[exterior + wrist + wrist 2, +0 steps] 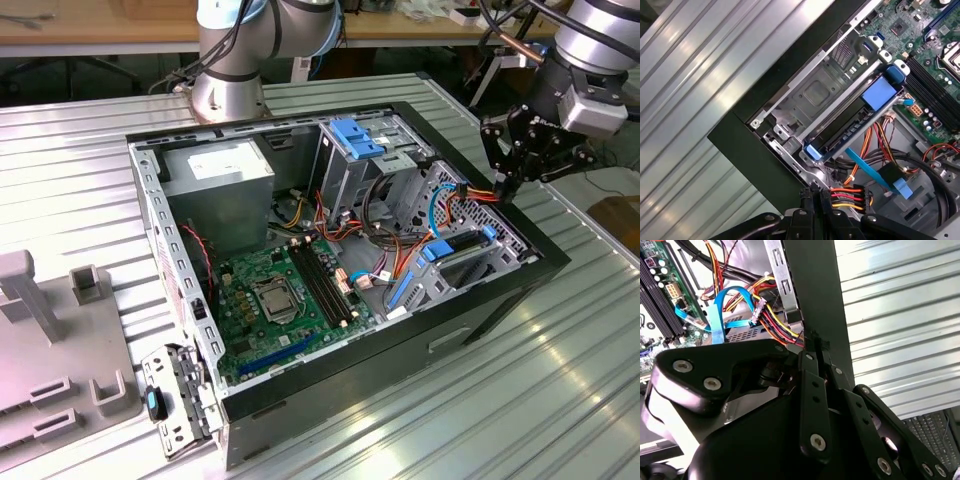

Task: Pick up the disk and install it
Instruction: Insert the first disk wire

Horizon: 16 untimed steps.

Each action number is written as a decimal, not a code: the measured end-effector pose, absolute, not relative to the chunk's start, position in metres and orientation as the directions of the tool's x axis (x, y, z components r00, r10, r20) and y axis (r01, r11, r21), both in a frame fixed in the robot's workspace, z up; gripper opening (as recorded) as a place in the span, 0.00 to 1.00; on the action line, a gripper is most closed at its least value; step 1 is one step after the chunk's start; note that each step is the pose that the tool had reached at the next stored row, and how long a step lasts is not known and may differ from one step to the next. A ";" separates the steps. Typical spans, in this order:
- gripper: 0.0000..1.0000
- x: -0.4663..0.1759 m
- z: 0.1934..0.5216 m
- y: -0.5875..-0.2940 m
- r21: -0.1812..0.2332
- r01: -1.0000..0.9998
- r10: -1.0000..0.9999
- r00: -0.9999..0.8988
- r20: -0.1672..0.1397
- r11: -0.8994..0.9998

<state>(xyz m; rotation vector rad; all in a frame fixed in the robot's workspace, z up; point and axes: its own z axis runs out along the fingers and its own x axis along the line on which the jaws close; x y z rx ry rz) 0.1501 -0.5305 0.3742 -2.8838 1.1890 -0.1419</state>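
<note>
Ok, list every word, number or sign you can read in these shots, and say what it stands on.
The gripper: "ROBOTIQ" can be partly read.
The power supply label: print too small to read.
The motherboard: markings too small to read.
The disk: no lettering shows on it.

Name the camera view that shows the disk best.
First wrist view: the disk sits in the drive cage, blue carrier visible end to end. The exterior view shows it farther off. The second wrist view faces cables and the hand.
</note>
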 end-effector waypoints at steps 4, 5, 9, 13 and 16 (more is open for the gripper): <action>0.16 0.148 0.374 -0.530 -0.052 -0.730 -0.731 0.678 0.077 -0.682; 0.16 0.148 0.374 -0.530 -0.052 -0.737 -0.738 0.670 0.077 -0.674; 0.16 0.147 0.374 -0.530 -0.052 -0.778 -0.779 0.622 0.077 -0.626; 0.16 0.146 0.374 -0.531 -0.052 -0.804 -0.805 0.589 0.077 -0.593; 0.16 0.146 0.374 -0.531 -0.052 -0.826 -0.826 0.558 0.077 -0.562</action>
